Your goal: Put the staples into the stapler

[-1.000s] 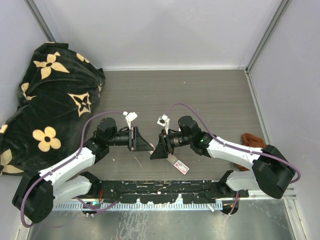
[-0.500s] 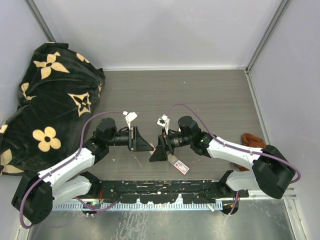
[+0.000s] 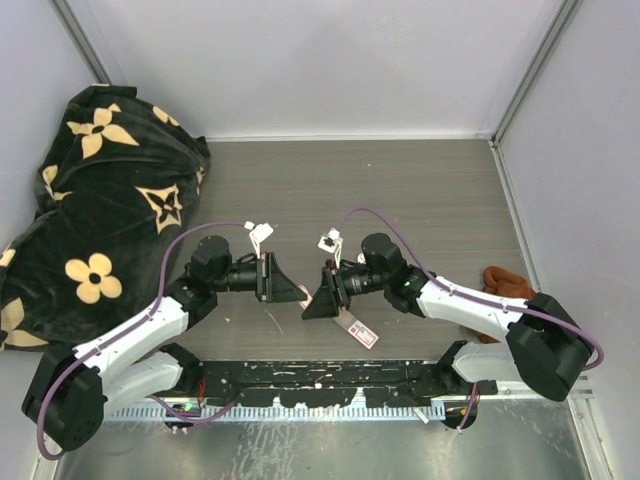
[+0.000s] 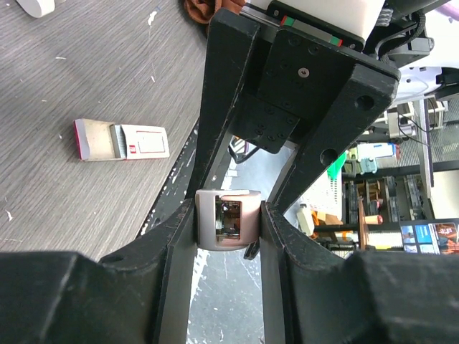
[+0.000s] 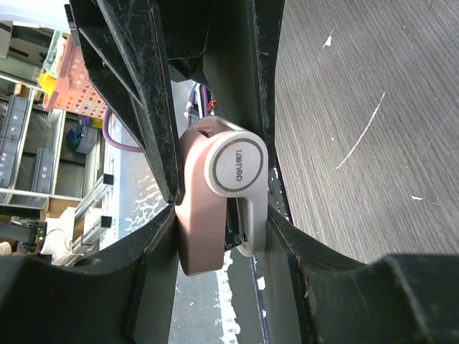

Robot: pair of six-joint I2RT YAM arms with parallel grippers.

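Observation:
A small stapler with a pinkish body and a white top (image 5: 237,172) is held in the air between my two grippers, which face each other above the table's front. My left gripper (image 4: 228,223) is shut on one end of the stapler (image 4: 247,228). My right gripper (image 5: 219,211) is shut on its other end, across the round hinge cap. In the top view the left gripper (image 3: 292,290) and the right gripper (image 3: 315,298) meet and hide the stapler. The staple box (image 3: 357,328), with its red-and-white label, lies flat on the table below the right gripper. It also shows in the left wrist view (image 4: 122,140).
A black blanket with tan flowers (image 3: 95,200) is heaped at the left. A brown cloth (image 3: 505,280) lies by the right wall. The black rail (image 3: 320,380) runs along the near edge. A white object (image 4: 36,6) shows at the top-left corner of the left wrist view.
The right wrist has shifted very slightly to the right. Both grippers still hold the stapler between them, and the staple box has not moved.

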